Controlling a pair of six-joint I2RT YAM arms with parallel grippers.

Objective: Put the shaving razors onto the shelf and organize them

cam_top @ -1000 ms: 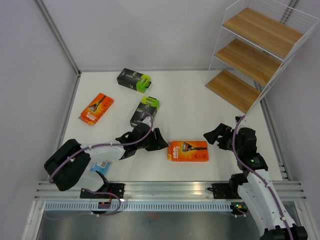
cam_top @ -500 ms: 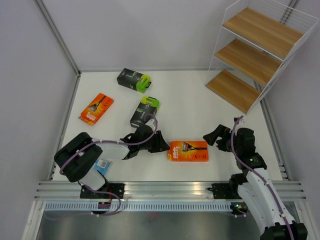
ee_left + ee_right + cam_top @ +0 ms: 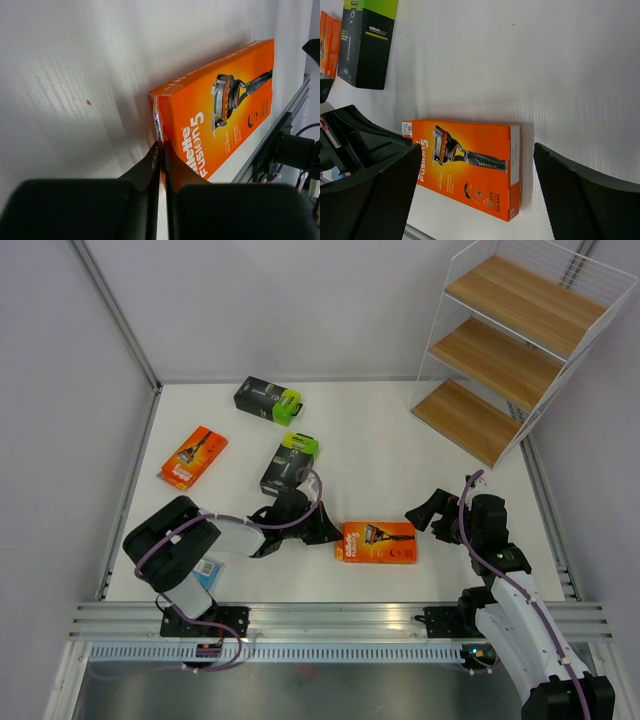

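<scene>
An orange razor pack [image 3: 378,542] lies flat near the table's front centre. My left gripper [image 3: 333,533] is at its left end, jaws shut on the thin end flap of the pack [image 3: 220,110]; the flap edge runs in between the fingertips [image 3: 155,155]. My right gripper [image 3: 425,512] hovers wide open just right of the pack [image 3: 467,165], holding nothing. A second orange pack [image 3: 194,457] lies far left. Two black boxes with lime ends [image 3: 268,400] [image 3: 289,464] lie behind. A blue blister pack [image 3: 203,570] is partly hidden under my left arm. The shelf [image 3: 510,350] stands at the back right, its boards bare.
Grey walls close in the table's left and back sides. A metal rail [image 3: 340,615] runs along the near edge by the arm bases. The shelf's white wire frame [image 3: 470,465] reaches down to the table beyond my right arm.
My left gripper slid right to the orange pack's end and shut on its flap. The left arm's elbow swung right. The right arm barely moved and stayed open.
</scene>
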